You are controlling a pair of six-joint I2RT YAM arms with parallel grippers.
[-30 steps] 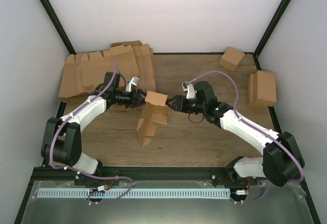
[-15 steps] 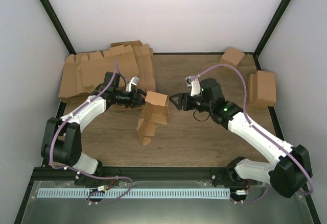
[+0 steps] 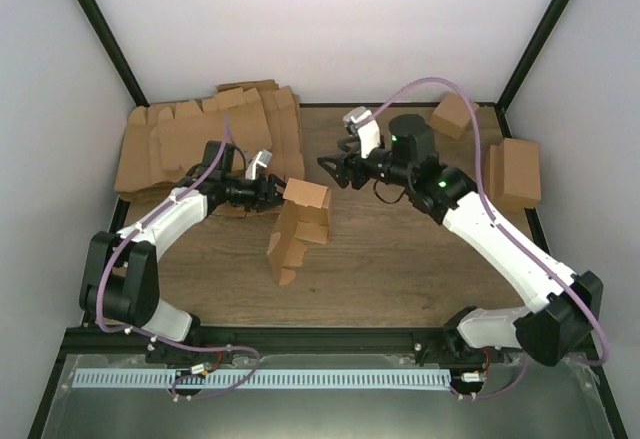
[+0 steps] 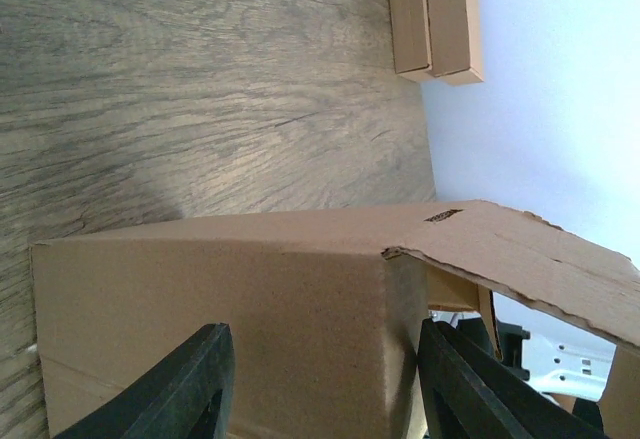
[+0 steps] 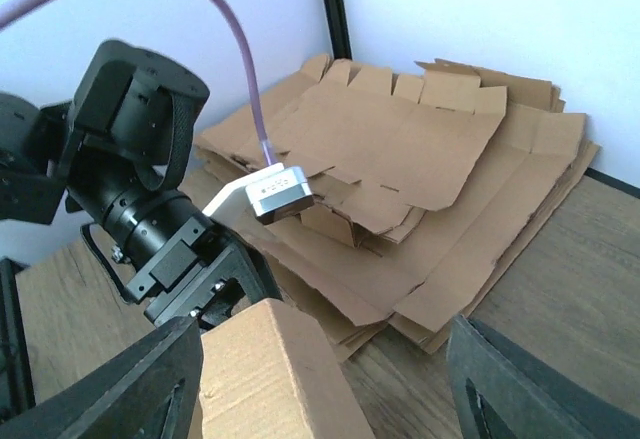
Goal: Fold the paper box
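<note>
The paper box [image 3: 300, 221] is a partly folded brown cardboard piece standing tilted at the table's middle, with its top end raised. My left gripper [image 3: 276, 193] is part open at that top end, on its left. In the left wrist view the box [image 4: 230, 299] fills the space between the fingers [image 4: 190, 389]. My right gripper [image 3: 328, 167] hangs open and empty, above and behind the box's top end and clear of it. In the right wrist view the box's corner [image 5: 270, 379] lies below the spread jaws of the right gripper [image 5: 322, 327].
A pile of flat brown blanks [image 3: 200, 139] lies at the back left, also in the right wrist view [image 5: 420, 159]. A small cube-like box [image 3: 454, 114] sits at the back right. Folded boxes [image 3: 513, 172] stand by the right wall.
My right gripper has drawn off the box's top end, rising and moving back and a little left. The left gripper and the box have stayed put.
</note>
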